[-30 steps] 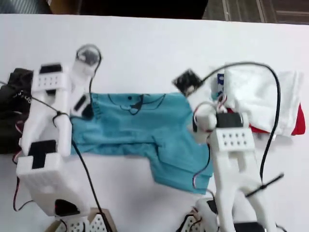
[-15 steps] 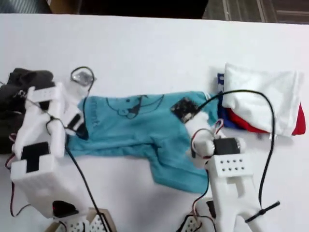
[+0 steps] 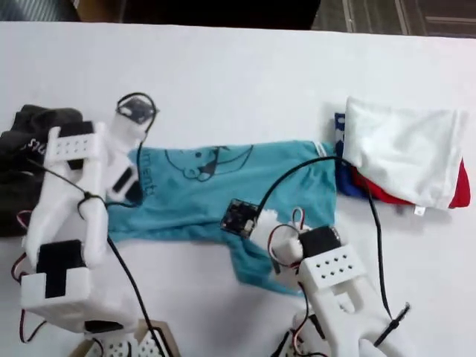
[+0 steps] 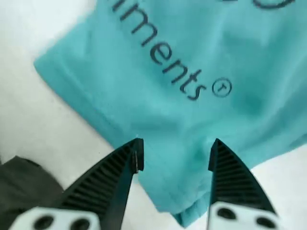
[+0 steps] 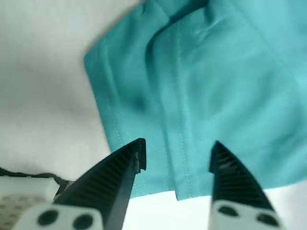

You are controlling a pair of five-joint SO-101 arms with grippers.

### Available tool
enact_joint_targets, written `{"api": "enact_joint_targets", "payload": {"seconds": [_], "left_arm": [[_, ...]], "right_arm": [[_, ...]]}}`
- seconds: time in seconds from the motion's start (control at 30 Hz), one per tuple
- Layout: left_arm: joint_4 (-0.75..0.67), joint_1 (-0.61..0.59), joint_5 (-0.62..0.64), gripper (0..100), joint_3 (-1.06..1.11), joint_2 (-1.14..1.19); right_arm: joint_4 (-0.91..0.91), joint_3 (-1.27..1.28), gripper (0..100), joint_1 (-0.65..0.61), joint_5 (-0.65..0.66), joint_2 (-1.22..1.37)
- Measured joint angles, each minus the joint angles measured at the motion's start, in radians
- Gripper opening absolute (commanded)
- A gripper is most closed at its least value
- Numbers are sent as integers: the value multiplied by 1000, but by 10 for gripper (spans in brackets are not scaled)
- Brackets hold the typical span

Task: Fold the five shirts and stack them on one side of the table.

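Teal shirt (image 3: 223, 186): is lying print-up across the middle of the counter (image 3: 238, 74), stretched out sideways. One flap is sticking out from its edge nearest the arm bases, and the cloth is wrinkling a bit around that flap.
L end effector (image 4: 177, 148): is hanging right over the teal shirt's lettered end. Fingers are spread wide and holding nothing, w/ only cloth below. Tips are pointing at the hemmed edge just past the letters; can't tell if they are touching the fabric.
R end effector (image 5: 177, 146): is hanging over the teal shirt's flap. Fingers are wide apart and gripping nothing. The flap's stitched hem is running btwn the two tips.
R arm (image 3: 327, 268): is leaning in over the flap's corner, covering part of it in the high view. Its small black board (image 3: 239, 217) is sitting above the teal shirt's near edge.
Dark shirt (image 3: 30, 141): is lying bunched and unfolded just beyond the teal shirt's lettered end, partly under the L arm (image 3: 67, 193).
Folded stack: is resting at the teal shirt's other end. White shirt (image 3: 401, 149) is lying on top, w/ red shirt (image 3: 461, 190) and blue shirt (image 3: 343, 178) peeking out below. The blue edge is touching or just beside the teal cloth; can't tell which.
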Motion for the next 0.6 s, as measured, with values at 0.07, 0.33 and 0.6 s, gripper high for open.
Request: {"api": "enact_joint_targets", "payload": {"seconds": [0.07, 0.33, 0.6], "left_arm": [[-21, 31, 43, 242, 0, 34], [-77, 43, 153, 242, -29, 226], [-64, 48, 160, 242, -66, 267]], "right_arm": [[-26, 28, 279, 0, 2, 0], [-207, 150, 101, 0, 3, 0], [-275, 173, 183, 5, 5, 0]]}}
